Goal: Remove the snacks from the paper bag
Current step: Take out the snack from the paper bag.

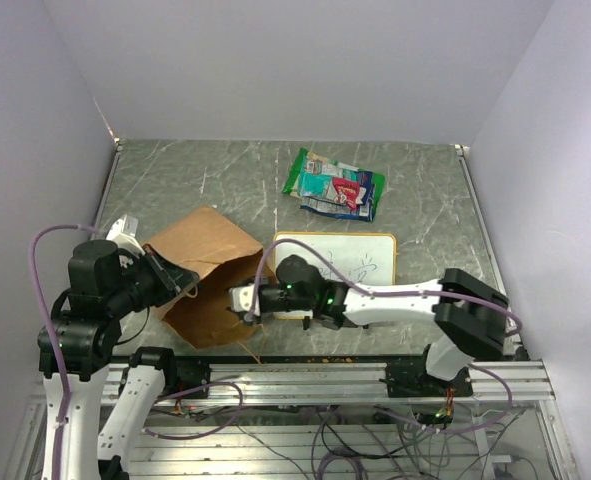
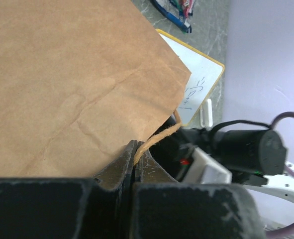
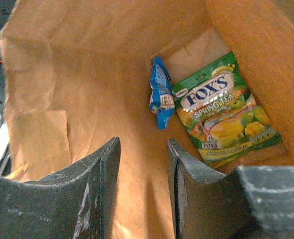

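Note:
The brown paper bag (image 1: 210, 270) lies on its side at the near left of the table, mouth toward the right arm. My left gripper (image 2: 135, 149) is shut on the bag's string handle (image 2: 159, 137) at the mouth's edge. My right gripper (image 3: 143, 144) is open and empty just inside the bag's mouth. Deep inside the bag (image 3: 62, 74) lie a green Fox's Spring Tea packet (image 3: 221, 112) and a small blue wrapper (image 3: 160, 94), beyond the fingertips. A pile of snacks (image 1: 335, 185) lies on the table at the back, with green and blue packets.
A framed whiteboard (image 1: 350, 252) with scribbles lies flat right of the bag, under the right arm. It also shows in the left wrist view (image 2: 199, 84). White walls close in the table on three sides.

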Robot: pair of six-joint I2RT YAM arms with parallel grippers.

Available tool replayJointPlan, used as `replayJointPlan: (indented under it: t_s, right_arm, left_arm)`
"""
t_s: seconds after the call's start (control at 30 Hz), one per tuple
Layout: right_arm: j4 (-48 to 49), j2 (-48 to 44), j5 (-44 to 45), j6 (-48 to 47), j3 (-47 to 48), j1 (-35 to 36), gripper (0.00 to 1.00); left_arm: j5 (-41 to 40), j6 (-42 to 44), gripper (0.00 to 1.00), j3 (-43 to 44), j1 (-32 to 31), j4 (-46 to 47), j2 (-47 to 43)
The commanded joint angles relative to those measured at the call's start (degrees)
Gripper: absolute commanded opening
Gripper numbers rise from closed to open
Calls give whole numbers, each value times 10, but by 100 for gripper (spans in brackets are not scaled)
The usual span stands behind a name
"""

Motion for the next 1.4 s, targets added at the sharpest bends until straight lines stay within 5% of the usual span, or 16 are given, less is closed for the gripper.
replayJointPlan:
  t_s: [0.0,0.37,0.7,0.97,1.13,1.37]
  right_arm:
    - [79,68,58,-13,52,15,41]
    - [104,256,110,5,182,19,52]
    - [95,339,113,-26,245,21,68]
    - [55,408,132,-23,325,23,68]
    - [43,439,161,-23,354,23,60]
    - [32,454,162,-17,390,21,27]
  left_arm:
    - [36,-40,7,-20,5,81,-23]
    - [51,-42,7,6,5,94,-27]
    - [77,-27,7,26,5,85,-6]
    - [86,-18,7,29,5,67,5]
    - [82,-15,7,32,5,55,14]
    - [58,-16,7,47,5,28,0]
